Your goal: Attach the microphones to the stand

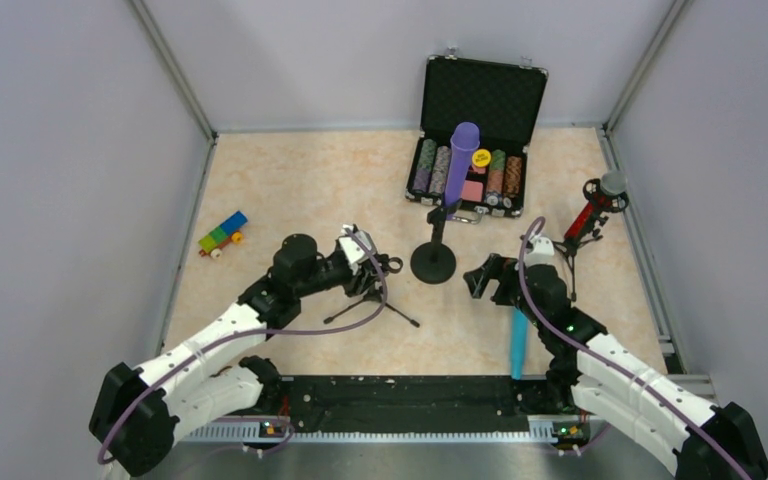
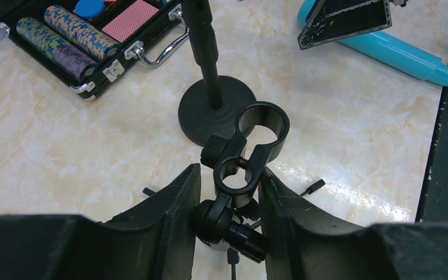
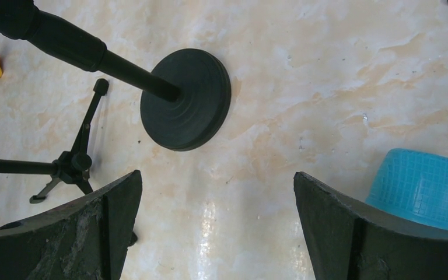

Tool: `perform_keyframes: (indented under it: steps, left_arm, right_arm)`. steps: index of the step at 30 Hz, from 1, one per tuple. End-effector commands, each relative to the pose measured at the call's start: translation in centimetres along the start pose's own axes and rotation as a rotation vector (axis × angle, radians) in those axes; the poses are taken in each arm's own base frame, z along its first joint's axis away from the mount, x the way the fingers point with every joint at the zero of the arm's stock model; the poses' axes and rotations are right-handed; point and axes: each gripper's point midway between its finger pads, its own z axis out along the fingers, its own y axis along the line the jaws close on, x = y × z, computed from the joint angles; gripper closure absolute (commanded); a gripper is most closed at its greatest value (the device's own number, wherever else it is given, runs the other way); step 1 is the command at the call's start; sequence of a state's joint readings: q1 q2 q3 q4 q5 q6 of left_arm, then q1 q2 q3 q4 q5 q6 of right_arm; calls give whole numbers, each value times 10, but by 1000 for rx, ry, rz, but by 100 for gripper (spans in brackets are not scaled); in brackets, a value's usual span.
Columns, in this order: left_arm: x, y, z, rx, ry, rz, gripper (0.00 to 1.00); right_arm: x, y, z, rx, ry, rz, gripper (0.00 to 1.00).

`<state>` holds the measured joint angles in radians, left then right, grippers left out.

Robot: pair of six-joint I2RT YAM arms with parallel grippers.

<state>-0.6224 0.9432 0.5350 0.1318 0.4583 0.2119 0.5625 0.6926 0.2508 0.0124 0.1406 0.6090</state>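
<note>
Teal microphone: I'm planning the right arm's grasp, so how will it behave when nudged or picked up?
The teal microphone lies flat on the table, and its round, tapering body will probably roll in a curve if nudged. Its smooth plastic may slip between the right gripper's open fingers. It looks rigid, so it shouldn't bend.
</note>
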Motion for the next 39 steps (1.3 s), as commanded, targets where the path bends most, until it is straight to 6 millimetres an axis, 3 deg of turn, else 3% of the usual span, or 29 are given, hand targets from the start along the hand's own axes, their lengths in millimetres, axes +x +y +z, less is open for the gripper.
perform_keyframes:
  steps: [1, 4, 6, 11, 15, 18, 23, 30, 39]
  left_arm:
    - [-40, 1, 8, -3, -122, 58, 100]
    - [-34, -4, 11, 22, -108, 69, 97]
    - [-31, -7, 12, 37, -98, 78, 90]
    - [-31, -8, 7, 36, -105, 111, 47]
    - [-37, -10, 1, 39, -132, 150, 27]
    - [-43, -13, -3, 49, -155, 176, 2]
    - [-57, -20, -7, 81, -206, 193, 1]
    - [-102, -17, -11, 78, -306, 211, 1]
    - [-151, -13, -21, 58, -398, 168, 1]
  right_arm:
    - [-22, 14, -3, -19, -55, 25, 1]
    - [-21, 13, -3, -17, -50, 27, 1]
    - [-22, 14, -3, -18, -53, 25, 1]
    - [-27, 15, -3, -15, -64, 22, 1]
    - [-25, 12, -4, 5, -51, 26, 1]
    - [-26, 14, -4, 2, -48, 30, 1]
    - [-26, 16, -5, 1, -34, 38, 1]
    - [-31, 25, -8, -25, -37, 79, 1]
    - [-45, 19, -18, 61, -30, 80, 1]
